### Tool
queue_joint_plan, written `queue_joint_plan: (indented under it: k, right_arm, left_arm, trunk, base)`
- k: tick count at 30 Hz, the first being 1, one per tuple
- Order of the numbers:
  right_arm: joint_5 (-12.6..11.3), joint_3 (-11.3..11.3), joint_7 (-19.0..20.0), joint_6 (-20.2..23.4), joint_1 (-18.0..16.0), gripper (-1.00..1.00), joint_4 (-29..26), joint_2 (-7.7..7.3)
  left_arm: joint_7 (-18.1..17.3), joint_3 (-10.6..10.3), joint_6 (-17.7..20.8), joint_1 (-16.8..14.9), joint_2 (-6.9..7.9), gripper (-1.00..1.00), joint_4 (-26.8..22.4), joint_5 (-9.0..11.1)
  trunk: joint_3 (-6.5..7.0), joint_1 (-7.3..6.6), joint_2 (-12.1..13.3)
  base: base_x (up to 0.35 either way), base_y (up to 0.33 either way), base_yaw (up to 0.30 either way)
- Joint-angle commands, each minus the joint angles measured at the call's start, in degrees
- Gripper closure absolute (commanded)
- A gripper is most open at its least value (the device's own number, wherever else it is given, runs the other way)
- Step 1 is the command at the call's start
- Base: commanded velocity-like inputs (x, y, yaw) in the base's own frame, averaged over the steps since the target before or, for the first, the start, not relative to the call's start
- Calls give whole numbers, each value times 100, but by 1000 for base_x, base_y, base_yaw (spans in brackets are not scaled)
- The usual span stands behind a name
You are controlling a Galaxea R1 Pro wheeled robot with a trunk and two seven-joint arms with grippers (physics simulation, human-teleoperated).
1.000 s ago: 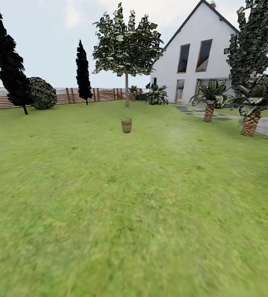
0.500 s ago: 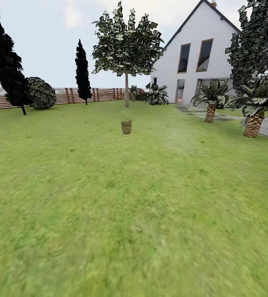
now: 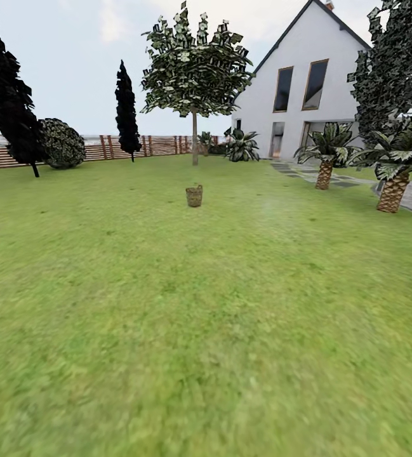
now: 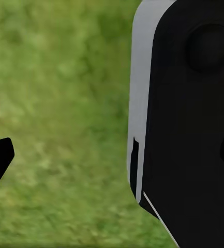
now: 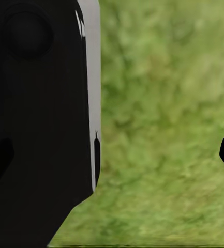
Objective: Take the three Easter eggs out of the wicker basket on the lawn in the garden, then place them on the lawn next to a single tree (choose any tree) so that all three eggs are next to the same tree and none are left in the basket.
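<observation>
Head view: wicker basket (image 3: 194, 196) stands mid-lawn (image 3: 206, 330), far straight ahead, before the leafy tree (image 3: 195, 136).
Eggs: undiscernible.
Nearer arm: neither.
Grippers: both open.

My wicker basket (image 3: 194, 195) sits far off, too small to show what lies inside. The near lawn (image 3: 206, 355) blurs — and the black tree (image 3: 9, 89) at far left is cut by the edge.
</observation>
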Motion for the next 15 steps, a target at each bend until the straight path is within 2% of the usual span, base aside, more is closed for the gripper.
queue_joint_plan:
  k: [1, 6, 15]
  right_arm:
    - [-11, 1, -12, -7, -8, -100, 25, -1]
    - [-37, -19, -13, -21, -8, -100, 35, -3]
    - [-22, 2, -13, -20, -8, -100, 35, -3]
  left_arm:
    - [-8, 5, 6, 3, 1, -100, -12, 1]
    - [-10, -3, 8, 3, 4, -100, -15, 1]
    - [-6, -2, 14, 3, 8, -100, -20, 1]
  trunk:
    - [-4, 0, -2]
    - [-4, 0, -2]
    - [-4, 0, -2]
  base:
    - [1, 0, 0]
    - [60, 0, 0]
    - [309, 0, 0]
